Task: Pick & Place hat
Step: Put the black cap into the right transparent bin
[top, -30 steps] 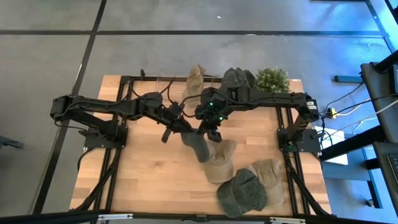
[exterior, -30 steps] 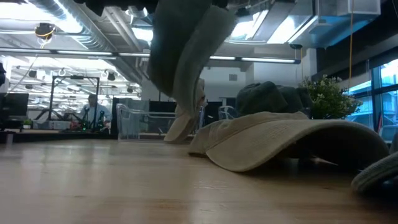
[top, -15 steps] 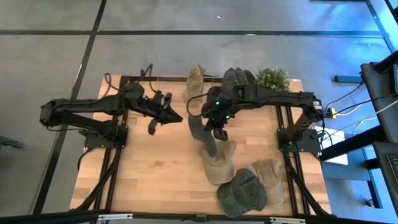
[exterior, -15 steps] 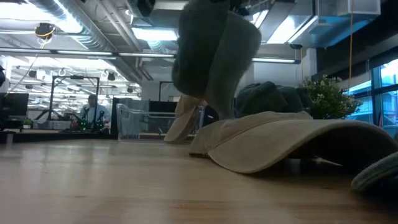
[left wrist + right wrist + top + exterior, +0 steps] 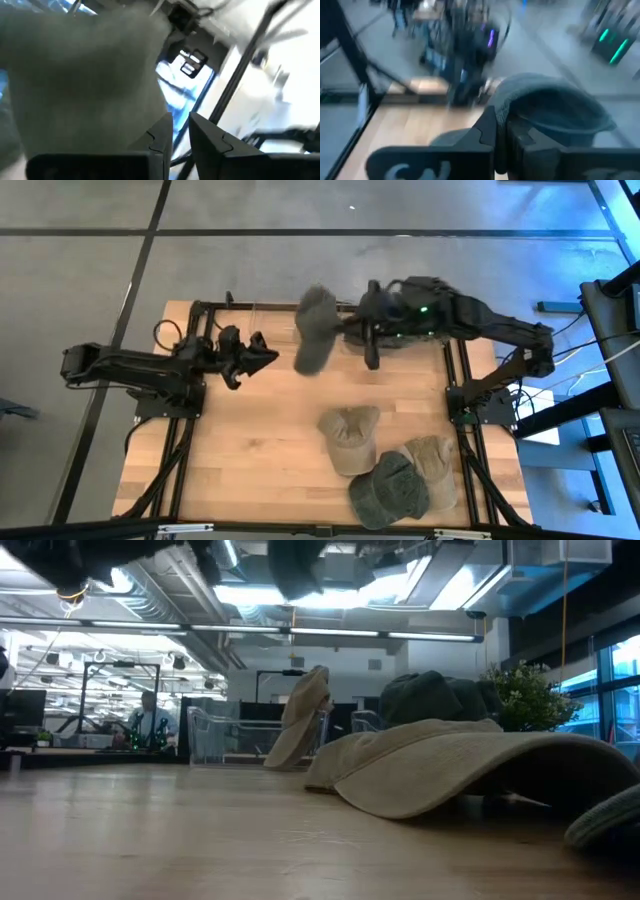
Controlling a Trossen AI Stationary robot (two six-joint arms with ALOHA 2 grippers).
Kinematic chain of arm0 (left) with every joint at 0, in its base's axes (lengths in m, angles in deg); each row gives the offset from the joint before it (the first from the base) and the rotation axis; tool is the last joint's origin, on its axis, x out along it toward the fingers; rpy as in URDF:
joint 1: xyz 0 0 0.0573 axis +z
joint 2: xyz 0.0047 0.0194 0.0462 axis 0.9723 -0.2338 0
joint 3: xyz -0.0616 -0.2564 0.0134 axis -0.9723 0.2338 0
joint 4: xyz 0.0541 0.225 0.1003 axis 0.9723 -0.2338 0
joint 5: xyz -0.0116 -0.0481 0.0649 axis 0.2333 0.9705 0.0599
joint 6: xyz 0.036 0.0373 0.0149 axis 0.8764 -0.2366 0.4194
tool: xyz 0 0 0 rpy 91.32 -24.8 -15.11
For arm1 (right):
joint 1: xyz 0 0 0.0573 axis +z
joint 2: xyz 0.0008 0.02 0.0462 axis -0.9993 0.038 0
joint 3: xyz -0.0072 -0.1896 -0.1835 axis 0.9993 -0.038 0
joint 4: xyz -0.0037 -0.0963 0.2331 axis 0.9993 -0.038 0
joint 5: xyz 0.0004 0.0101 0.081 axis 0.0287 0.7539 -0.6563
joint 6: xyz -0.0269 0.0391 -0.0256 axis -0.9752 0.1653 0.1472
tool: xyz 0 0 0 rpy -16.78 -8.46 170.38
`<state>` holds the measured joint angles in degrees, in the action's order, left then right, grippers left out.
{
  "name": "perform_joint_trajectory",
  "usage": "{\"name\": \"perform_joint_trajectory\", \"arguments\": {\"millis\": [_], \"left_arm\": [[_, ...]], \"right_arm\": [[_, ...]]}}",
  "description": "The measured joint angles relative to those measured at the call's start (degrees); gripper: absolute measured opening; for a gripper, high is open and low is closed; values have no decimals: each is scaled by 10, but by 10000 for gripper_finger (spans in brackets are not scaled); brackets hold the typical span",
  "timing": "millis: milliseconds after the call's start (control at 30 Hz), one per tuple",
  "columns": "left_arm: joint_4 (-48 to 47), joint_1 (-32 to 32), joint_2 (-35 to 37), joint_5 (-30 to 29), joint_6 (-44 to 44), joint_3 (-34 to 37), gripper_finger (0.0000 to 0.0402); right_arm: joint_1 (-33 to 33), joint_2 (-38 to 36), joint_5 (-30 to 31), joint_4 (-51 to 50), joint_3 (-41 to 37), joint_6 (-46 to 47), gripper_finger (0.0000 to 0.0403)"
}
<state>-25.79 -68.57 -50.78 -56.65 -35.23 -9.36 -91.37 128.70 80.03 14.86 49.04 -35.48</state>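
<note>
Raised since earlier: right gripper point(image 5: 345, 328) clamps grey hat point(image 5: 314, 327); left gripper point(image 5: 268, 356) nearly closed, empty.

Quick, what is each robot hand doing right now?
Left gripper: slightly open, holding nothing, at the table's left rear.
Right gripper: shut on the grey hat, lifted above the table's back.

A grey-green hat point(image 5: 314, 328) hangs limp in the air above the table's far edge, held aloft.
</note>
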Motion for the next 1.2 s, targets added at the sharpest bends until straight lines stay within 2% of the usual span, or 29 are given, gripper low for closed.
{"name": "perform_joint_trajectory", "arguments": {"millis": [133,233,500,600,667,800,900,1067,1200], "left_arm": [[127,-22,-45,-52,-94,40,70],[178,-42,-79,-93,-146,43,76],[232,-72,-126,-181,-246,43,99],[251,-80,-133,-193,-276,43,118],[252,-86,-133,-193,-285,43,130],[265,-102,-133,-194,-288,43,143],[278,-110,-133,-195,-288,43,142],[280,-117,-133,-232,-279,29,142],[280,-117,-133,-228,-270,12,143]], "right_arm": [[0,-10,39,82,0,-60,12],[0,-10,66,128,1,-94,12],[0,10,69,156,0,-136,12],[0,12,100,158,0,-156,12],[0,12,121,158,0,-160,12],[0,12,124,159,0,-160,12],[0,12,124,166,0,-160,12],[0,12,123,176,0,-160,12],[0,12,121,175,0,-160,12]]}}
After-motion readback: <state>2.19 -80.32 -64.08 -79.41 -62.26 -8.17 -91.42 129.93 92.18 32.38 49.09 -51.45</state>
